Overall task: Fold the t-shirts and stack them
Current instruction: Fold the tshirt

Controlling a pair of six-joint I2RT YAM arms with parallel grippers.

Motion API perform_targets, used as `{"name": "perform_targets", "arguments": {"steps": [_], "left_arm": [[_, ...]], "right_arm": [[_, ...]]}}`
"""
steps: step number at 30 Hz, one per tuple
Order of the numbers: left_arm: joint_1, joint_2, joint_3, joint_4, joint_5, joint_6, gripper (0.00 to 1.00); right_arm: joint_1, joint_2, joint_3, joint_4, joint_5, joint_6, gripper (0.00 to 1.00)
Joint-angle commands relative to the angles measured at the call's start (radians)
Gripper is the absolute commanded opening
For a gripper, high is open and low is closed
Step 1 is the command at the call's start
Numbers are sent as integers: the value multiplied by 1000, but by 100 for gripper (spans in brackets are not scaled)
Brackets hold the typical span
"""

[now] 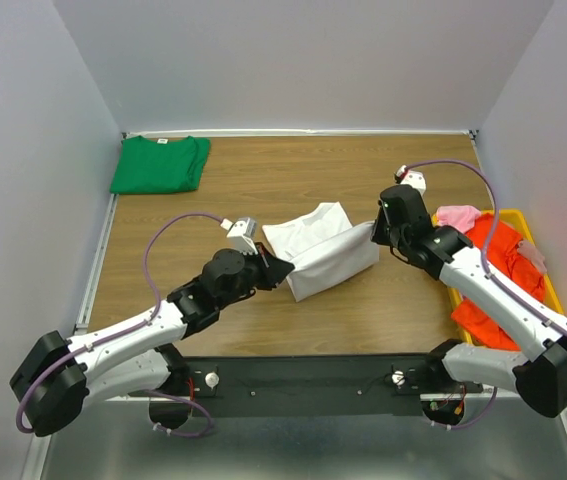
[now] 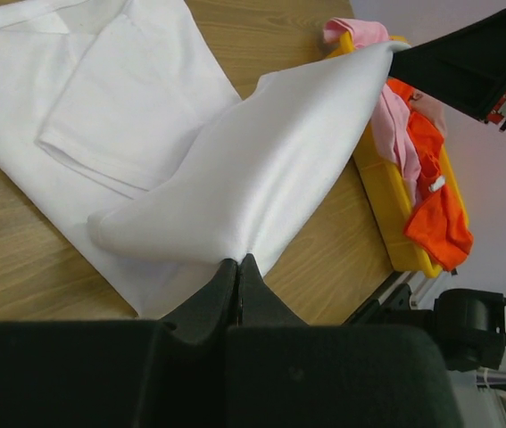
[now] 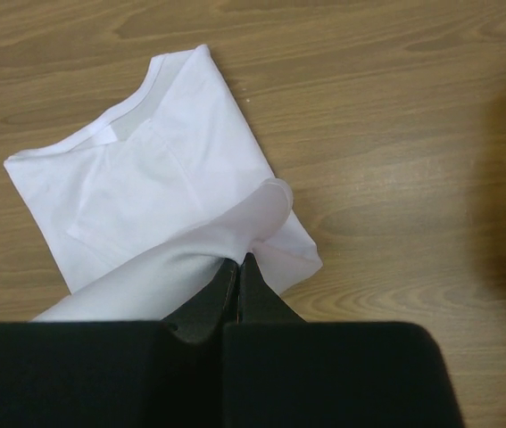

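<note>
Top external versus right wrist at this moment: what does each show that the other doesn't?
Only top external: the folded green t-shirt at the far left corner, the pink t-shirt and orange-red t-shirt at right, the left gripper shut on the white t-shirt. Only right wrist: that shirt's neckband. Both: the white t-shirt, the right gripper shut on its fabric, the wooden table.

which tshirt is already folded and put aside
The green t-shirt, far-left corner. The white t-shirt is mid-fold; pink t-shirt and orange t-shirt lie crumpled in the yellow bin.
</note>
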Motion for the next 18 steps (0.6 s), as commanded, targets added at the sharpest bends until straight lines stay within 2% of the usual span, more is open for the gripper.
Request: {"name": "perform_targets", "arguments": {"steps": [1, 9, 10, 11, 15, 18], "left_arm": [[1, -36, -26, 41, 72, 7, 0], [-89, -110, -99, 47, 105, -54, 0], [-168, -113, -122, 69, 58, -98, 0], [-169, -113, -122, 69, 57, -99, 0], [-311, -91, -147, 93, -34, -166, 0], [-368, -68, -150, 110, -78, -209, 0]], "right_arm": [[-3, -64, -15, 29, 53, -16, 0], [-3, -217, -121, -13, -36, 25, 0], [-3, -267, -156, -43, -54, 51, 0], [-3, -268, -156, -53, -54, 51, 0], [-3, -340, -190, -99, -53, 76, 0], [-3, -396, -207, -134, -50, 91, 0]]}}
